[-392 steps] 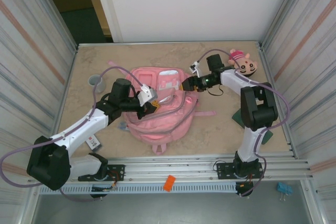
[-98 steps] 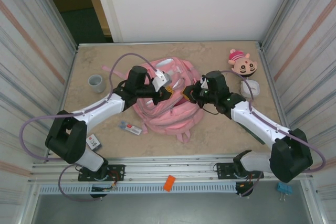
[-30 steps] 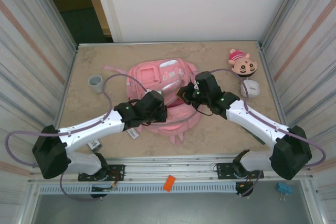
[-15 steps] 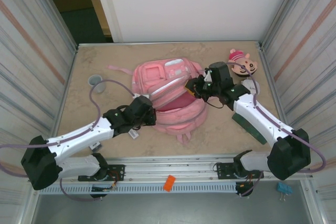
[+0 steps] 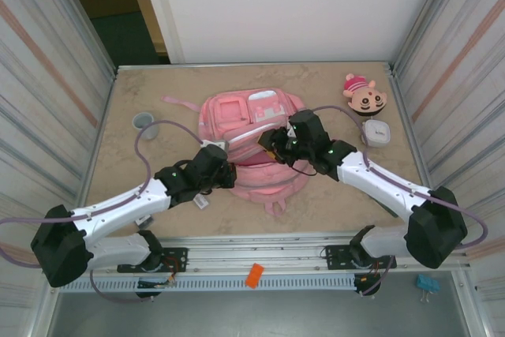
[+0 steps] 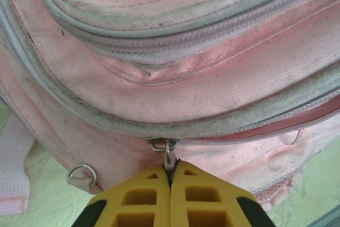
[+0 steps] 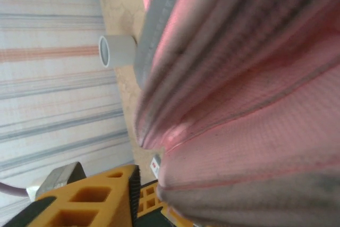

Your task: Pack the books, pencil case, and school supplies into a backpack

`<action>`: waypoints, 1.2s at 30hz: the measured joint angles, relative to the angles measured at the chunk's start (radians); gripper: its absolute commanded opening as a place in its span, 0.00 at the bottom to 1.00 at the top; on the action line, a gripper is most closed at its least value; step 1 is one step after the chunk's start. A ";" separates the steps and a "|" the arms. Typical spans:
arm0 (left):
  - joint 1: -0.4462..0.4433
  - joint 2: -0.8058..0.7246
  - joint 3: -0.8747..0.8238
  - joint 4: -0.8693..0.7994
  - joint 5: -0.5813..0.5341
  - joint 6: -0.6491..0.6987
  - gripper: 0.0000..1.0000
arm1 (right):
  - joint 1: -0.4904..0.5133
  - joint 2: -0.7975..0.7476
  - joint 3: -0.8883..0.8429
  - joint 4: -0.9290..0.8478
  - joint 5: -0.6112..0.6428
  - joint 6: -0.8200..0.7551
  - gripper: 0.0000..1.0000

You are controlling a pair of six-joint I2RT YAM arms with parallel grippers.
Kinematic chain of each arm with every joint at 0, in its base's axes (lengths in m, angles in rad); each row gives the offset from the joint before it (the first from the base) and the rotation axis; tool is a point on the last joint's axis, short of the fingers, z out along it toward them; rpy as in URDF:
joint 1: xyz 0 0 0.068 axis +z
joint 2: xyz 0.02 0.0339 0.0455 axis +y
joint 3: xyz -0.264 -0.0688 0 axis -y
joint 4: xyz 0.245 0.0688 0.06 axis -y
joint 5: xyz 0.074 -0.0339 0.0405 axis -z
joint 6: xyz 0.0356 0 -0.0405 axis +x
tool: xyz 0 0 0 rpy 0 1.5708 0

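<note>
Nearest me, the left gripper [image 6: 170, 166] has its yellow jaws pressed tight together on the little metal zip pull [image 6: 169, 156], which hangs at the left side of the backpack [image 6: 212, 89]. The bag lies flat, pockets up, and looks soft and light. I'd guess it will sag and slide rather than hold its shape, so the pull and the stiffer zip strips are the places to hold, though that thin tab could slip out. Further on, the right gripper [image 5: 268, 142] is at the bag's right side with pink fabric bunched against its fingers; whether its jaws grip it I cannot tell. Beyond, off to the left, sits the cup [image 5: 144, 122].
</note>
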 measured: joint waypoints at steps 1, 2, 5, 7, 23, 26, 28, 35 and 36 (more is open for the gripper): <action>0.000 0.000 0.000 0.000 -0.002 0.003 0.00 | 0.001 0.010 0.000 0.003 0.002 0.001 0.11; 0.000 0.000 0.000 -0.005 -0.003 0.004 0.00 | 0.001 0.016 0.002 0.003 -0.001 -0.002 0.06; 0.015 -0.001 0.000 -0.016 -0.003 0.008 0.00 | -0.010 0.019 0.016 -0.010 -0.017 -0.025 0.00; 0.039 -0.007 0.000 -0.016 0.001 0.013 0.00 | -0.036 0.019 0.034 -0.032 -0.048 -0.050 0.00; 0.313 -0.029 -0.036 0.048 0.077 0.172 0.04 | -0.255 0.089 0.280 -0.269 -0.406 -0.292 0.00; 0.330 -0.015 -0.037 0.084 0.130 0.204 0.27 | -0.262 0.091 0.294 -0.291 -0.406 -0.298 0.00; 0.331 -0.019 -0.045 0.126 0.182 0.229 0.39 | -0.263 0.092 0.296 -0.296 -0.406 -0.298 0.00; 0.331 -0.095 -0.153 0.242 0.408 0.378 0.68 | -0.268 0.122 0.320 -0.298 -0.433 -0.304 0.00; 0.331 -0.105 -0.171 0.252 0.446 0.425 0.71 | -0.269 0.127 0.331 -0.301 -0.441 -0.309 0.00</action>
